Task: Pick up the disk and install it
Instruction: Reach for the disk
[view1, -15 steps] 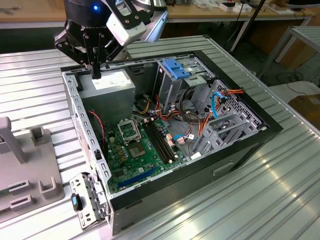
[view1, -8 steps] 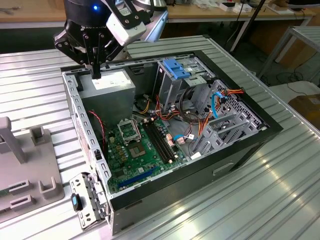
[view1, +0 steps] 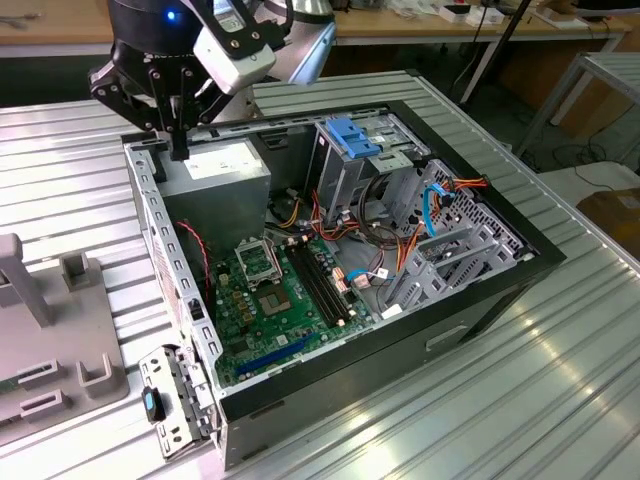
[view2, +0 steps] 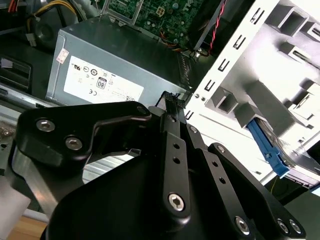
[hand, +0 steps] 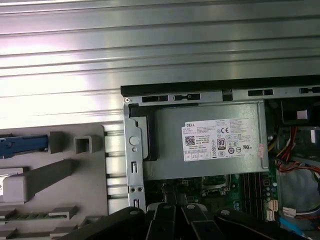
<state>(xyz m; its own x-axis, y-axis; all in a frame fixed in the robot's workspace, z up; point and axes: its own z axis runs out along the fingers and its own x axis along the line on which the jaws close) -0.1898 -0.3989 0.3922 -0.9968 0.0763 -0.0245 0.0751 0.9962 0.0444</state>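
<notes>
Over the power-supply corner of the open computer case (view1: 470, 312), the hand (view1: 179, 152) hangs with its black fingers pressed together, holding nothing. Just beneath it lies the grey power supply (view1: 215, 172) with its white label. Both wrist views catch the disk (hand: 22, 143), its blue rail showing where it rests in a grey holder (hand: 60, 170) on the table (view1: 560, 400) beside the case, apart from the hand. The exterior view adds the blue-topped drive cage (view1: 352, 145) and the green motherboard (view1: 270, 292) inside the case.
</notes>
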